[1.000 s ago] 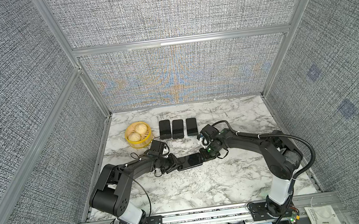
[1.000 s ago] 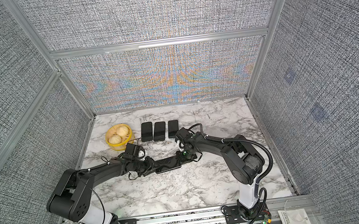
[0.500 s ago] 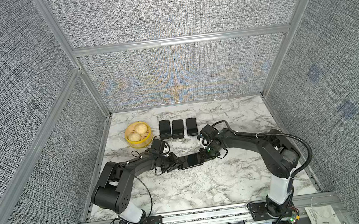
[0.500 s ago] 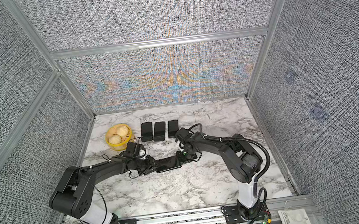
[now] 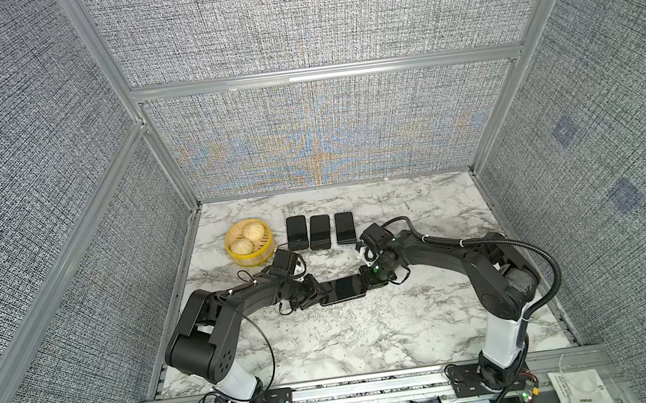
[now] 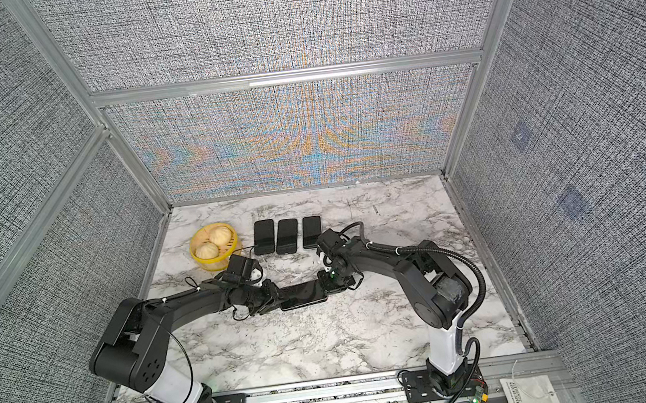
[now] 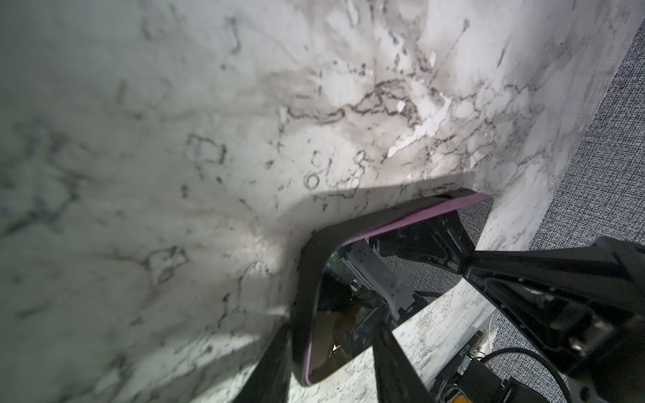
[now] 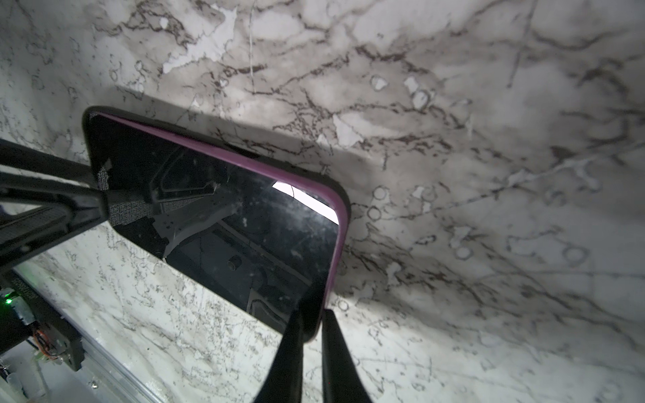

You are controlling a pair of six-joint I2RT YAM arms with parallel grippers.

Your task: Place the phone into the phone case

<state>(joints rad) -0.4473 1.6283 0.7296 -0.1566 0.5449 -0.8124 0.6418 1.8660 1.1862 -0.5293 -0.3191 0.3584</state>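
A phone [image 5: 342,289] with a dark screen and purple rim sits in a black phone case [image 7: 306,279]. Both grippers hold it a little above the marble at mid-table in both top views. My left gripper [image 5: 318,293] is at its left end. In the left wrist view one of its fingers [image 7: 279,349] lies against the case's outer side and the other crosses the screen. My right gripper [image 5: 367,283] is at the right end. In the right wrist view the right gripper [image 8: 316,307] is shut on one corner of the phone [image 8: 227,216]. The purple rim shows along the case edge [image 8: 345,209].
A yellow steamer basket [image 5: 254,258] with two buns stands at the back left. Three more black phones [image 5: 319,232] lie in a row beside it, just behind both wrists. Mesh walls close in the marble table [image 5: 351,341] on three sides.
The right gripper's fingers have closed in on the phone's corner. The left gripper has narrowed slightly. The phone stays in about the same place between the two grippers.
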